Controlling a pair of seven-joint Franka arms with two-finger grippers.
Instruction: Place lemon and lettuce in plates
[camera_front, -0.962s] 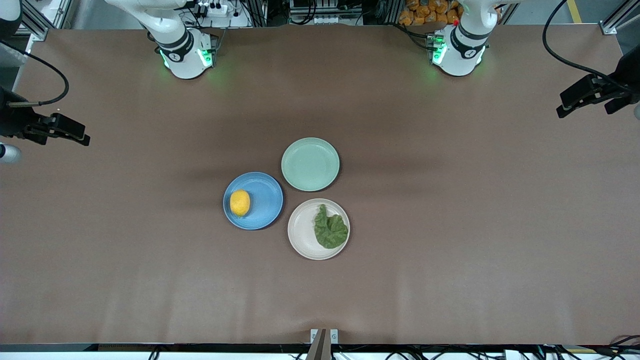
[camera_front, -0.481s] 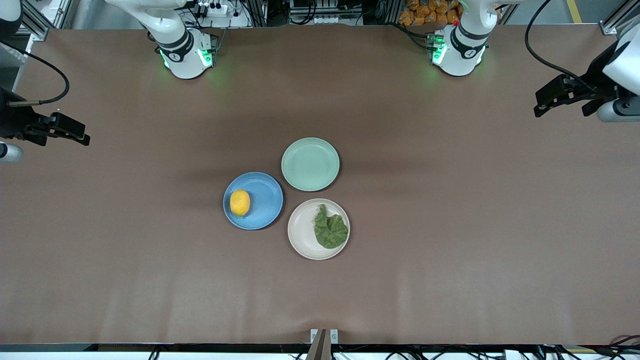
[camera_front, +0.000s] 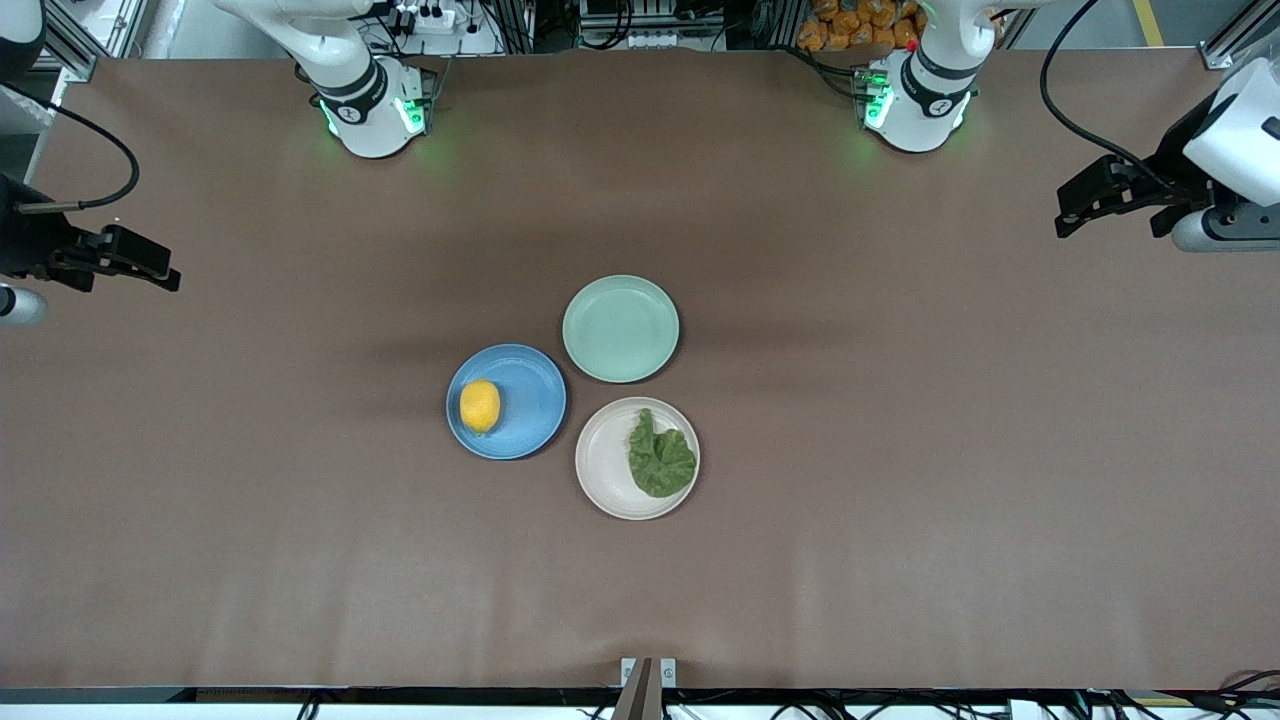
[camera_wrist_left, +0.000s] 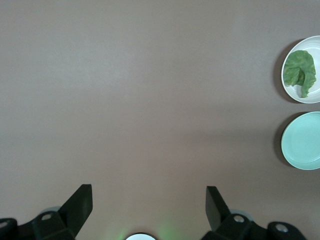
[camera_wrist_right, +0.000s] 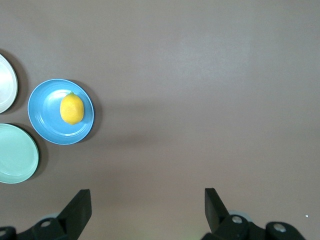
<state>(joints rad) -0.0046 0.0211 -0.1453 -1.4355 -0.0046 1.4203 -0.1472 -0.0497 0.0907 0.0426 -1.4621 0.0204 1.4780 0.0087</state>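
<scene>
On plates: lemon; lettuce

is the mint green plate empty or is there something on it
Empty: the mint green plate shows only bare surface in the front and both wrist views.

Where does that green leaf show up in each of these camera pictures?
Front view: the lettuce lies on the off-white plate.
Left wrist view: lettuce on that plate, at the picture's edge.
Right wrist view: not in it.
Shared landmark: the mint-green plate.
</scene>
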